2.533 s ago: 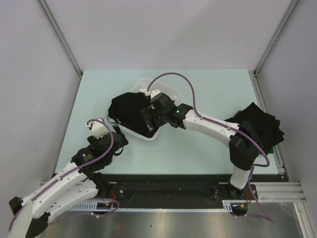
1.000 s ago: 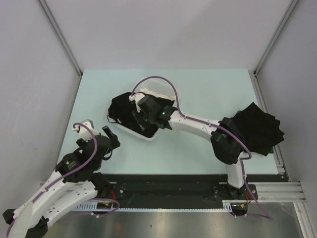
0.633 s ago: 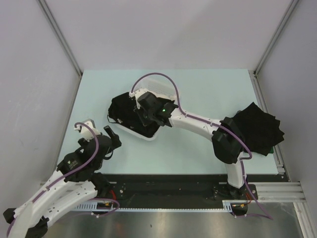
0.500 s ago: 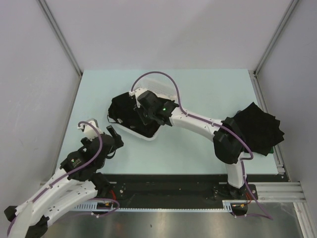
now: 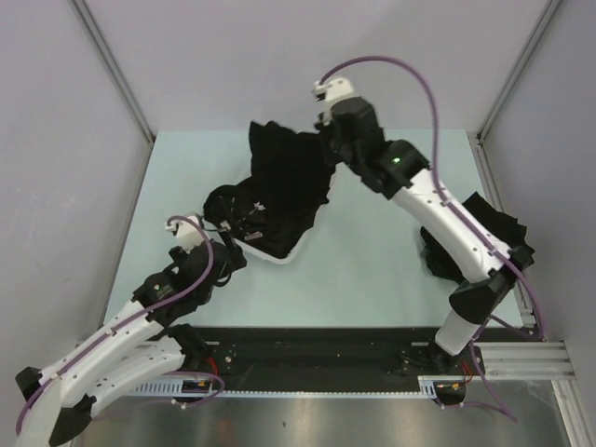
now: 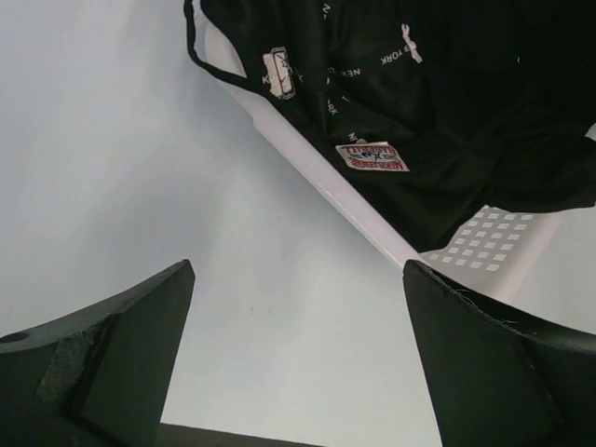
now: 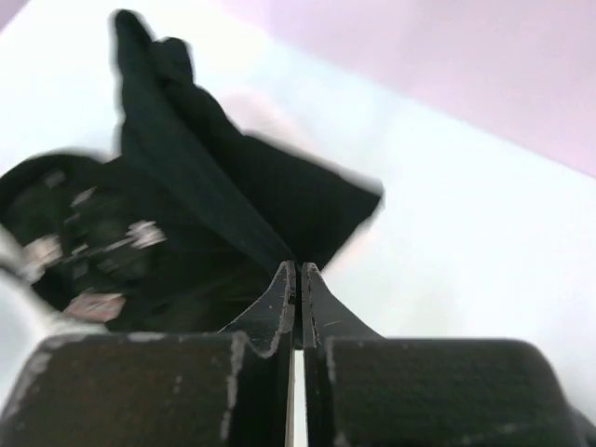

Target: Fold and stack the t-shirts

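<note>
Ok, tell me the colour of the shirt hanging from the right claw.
Black; the shirt shows best in the top external view.

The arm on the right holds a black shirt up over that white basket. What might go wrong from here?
The right hand pinches only a thin fold of the raised black cloth shirt, so it may slip free. Its lower end hangs into the white slotted plastic basket, so it might drag the other black shirts out or tip the basket.

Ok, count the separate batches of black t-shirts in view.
3: one t-shirt hanging from the right gripper, a heap in the white basket, a pile at the table's right edge. Heaps may hide several shirts.
</note>
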Available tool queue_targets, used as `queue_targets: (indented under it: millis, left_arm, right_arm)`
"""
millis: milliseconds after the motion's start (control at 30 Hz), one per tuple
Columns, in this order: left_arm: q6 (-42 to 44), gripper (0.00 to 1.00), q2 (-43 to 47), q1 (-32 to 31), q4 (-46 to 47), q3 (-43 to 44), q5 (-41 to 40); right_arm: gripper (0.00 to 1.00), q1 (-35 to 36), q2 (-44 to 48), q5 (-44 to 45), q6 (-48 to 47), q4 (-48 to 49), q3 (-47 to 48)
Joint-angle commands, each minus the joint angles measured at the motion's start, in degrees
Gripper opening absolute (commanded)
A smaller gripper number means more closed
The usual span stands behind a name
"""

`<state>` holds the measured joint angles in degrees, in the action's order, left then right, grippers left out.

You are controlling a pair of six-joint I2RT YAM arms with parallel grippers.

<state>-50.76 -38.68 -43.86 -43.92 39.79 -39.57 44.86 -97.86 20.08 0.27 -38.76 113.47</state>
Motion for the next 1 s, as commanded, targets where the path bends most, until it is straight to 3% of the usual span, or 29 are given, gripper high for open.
queue_targets:
  millis: [0,233,533,800,967]
  left_arm:
    - [3.56,0.99,-1.31,0.26,5.68,-0.33,1.16]
    - [5.67,0.99,-5.7,0.26,9.55,0.73,3.09]
    - [6.82,0.99,-9.84,0.26,12.8,2.66,4.77]
    - [5.76,0.99,-10.02,0.26,12.81,2.92,5.91]
    - [5.76,0.99,-8.79,0.26,12.37,2.92,4.94]
  right_arm:
    - [0.0,-4.51,9.68,7.78,-1.77,-7.47,3.78]
    - [0.0,-6.01,19.62,13.76,0.59,-8.7,4.39]
    - [0.0,-6.01,22.1,10.52,7.89,-17.21,9.76]
    - [0.0,-6.8,18.77,0.51,17.65,-23.37,2.12]
    - [0.0,-7.24,18.06,-5.3,22.13,-21.97,-10.36]
